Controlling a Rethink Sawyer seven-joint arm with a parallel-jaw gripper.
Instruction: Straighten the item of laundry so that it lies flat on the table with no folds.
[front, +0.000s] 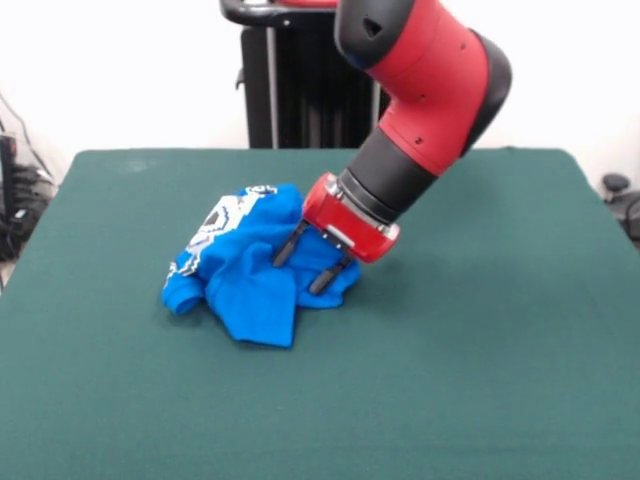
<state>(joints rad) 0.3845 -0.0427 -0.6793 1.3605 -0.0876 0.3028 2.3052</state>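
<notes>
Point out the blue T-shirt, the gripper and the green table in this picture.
blue T-shirt (245, 290): front view, on the plain blue fabric of the crumpled heap.
gripper (305, 262): front view, midway between its two dark fingertips.
green table (480, 380): front view, on bare felt.

Red and black arm (430, 90), entering from the top centre of the frame, slanting down toward the lower left; red wrist housing just right of centre; gripper (305, 267) with two dark fingers (288, 246) spread apart, tips angled down-left at mid-frame.
</notes>
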